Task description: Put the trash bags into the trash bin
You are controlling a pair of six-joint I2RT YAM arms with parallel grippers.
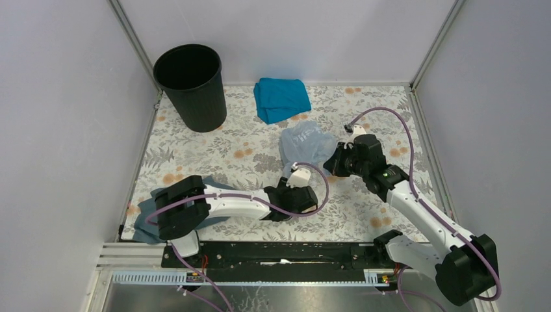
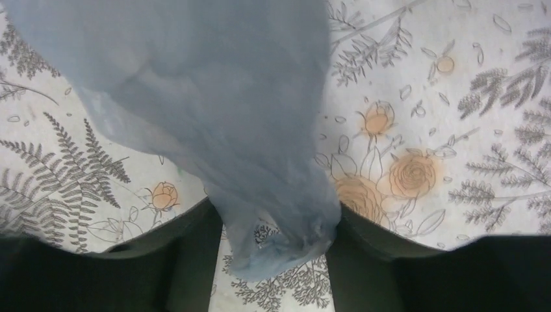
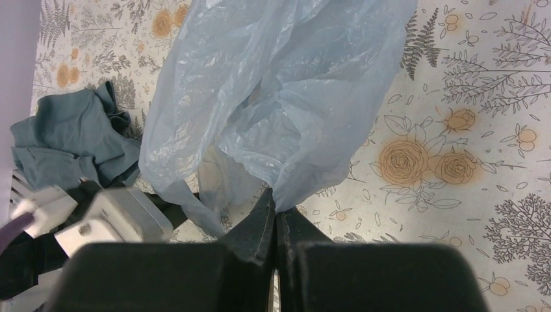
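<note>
The trash bag point(image 1: 307, 144), thin pale blue-grey film, lies crumpled in the middle of the floral table. My right gripper point(image 1: 333, 162) is shut on the bag's right edge; the right wrist view shows the film point(image 3: 273, 97) pinched between the closed jaws point(image 3: 276, 211). My left gripper point(image 1: 289, 185) is at the bag's near edge. In the left wrist view its jaws point(image 2: 274, 260) stand wide apart with a tail of the bag point(image 2: 260, 162) hanging between them. The black round trash bin point(image 1: 190, 84) stands upright at the far left corner, away from both grippers.
A teal cloth point(image 1: 281, 99) lies at the back, right of the bin. A dark slate-grey cloth point(image 1: 146, 214) lies under the left arm at the near left, also in the right wrist view point(image 3: 71, 136). Walls close in the table on three sides.
</note>
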